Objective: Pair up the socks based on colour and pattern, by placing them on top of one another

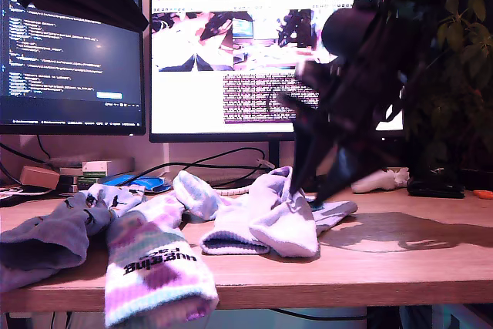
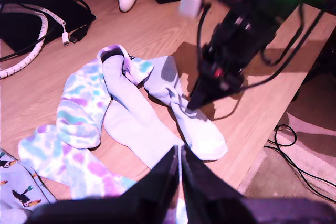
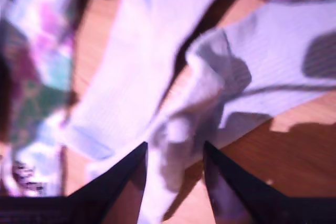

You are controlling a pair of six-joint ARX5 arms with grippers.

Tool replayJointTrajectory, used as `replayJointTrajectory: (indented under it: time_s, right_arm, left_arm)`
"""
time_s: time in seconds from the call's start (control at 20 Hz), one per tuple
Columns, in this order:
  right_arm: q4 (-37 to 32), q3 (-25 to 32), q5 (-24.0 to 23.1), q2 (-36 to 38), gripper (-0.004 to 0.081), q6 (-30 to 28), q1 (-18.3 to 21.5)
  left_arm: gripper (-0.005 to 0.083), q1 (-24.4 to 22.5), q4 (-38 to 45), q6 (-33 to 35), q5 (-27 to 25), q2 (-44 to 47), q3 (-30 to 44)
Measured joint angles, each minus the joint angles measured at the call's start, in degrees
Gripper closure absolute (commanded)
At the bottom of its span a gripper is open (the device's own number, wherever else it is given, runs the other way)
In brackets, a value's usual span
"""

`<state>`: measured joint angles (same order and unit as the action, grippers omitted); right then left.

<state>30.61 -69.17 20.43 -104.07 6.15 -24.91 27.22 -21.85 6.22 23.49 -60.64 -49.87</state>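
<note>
Lavender plain sock (image 3: 247, 72): on the desk (image 1: 400, 260) near its middle, one fold raised between the fingers of my second gripper (image 3: 174, 146).
Second gripper's fingers: one on either side of that fold, with cloth filling the gap. I judge them still open around the plain sock.
First gripper (image 2: 179, 153): high over the desk, fingers pressed together on nothing.
Step in hand: lift the plain sock and lay it on the other plain sock (image 2: 134, 124), which lies just beside it and touches it.
Doing it well: rise straight up until the hanging end clears the desk, so it cannot drag its neighbour. Carry it over, lower it along the other's length, and let go only once it lies flat.
Risk: the pinch may take too little cloth and slip.
Plain socks: two.
Tie-dye socks (image 1: 154, 267): two, one drooping over the front edge with black lettering, one behind it.
Bird socks (image 2: 18, 192): a heap at the exterior view's left. At least one, but I cannot tell whether there is a second.
Grippers: two.
</note>
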Motion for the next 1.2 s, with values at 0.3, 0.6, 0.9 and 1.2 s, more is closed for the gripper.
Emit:
replayJointTrajectory:
  time_s: [0.3, 0.6, 0.9, 1.2]
  right_arm:
    - [-0.6, 0.0, -0.2, -1.8, 0.0782, 0.0, -0.1]
    - [8.5, -0.3, -11.2, -1.8, 0.0782, -4.4, 0.0]
    - [19.3, -2.4, -24.1, -1.5, 0.0782, -7.7, 3.8]
    - [25.7, -2.4, -31.1, -0.4, 0.0782, -7.8, 10.7]
  left_arm:
    - [0.0793, 0.0, 0.0, 0.0, 0.0, 0.0, 0.0]
    - [0.0793, 0.0, -0.1, 0.0, 0.0, 0.0, 0.0]
    - [0.0793, 0.0, -0.1, 0.0, 0.0, 0.0, 0.0]
    - [0.0793, 0.0, -0.9, 0.0, 0.0, 0.0, 0.0]
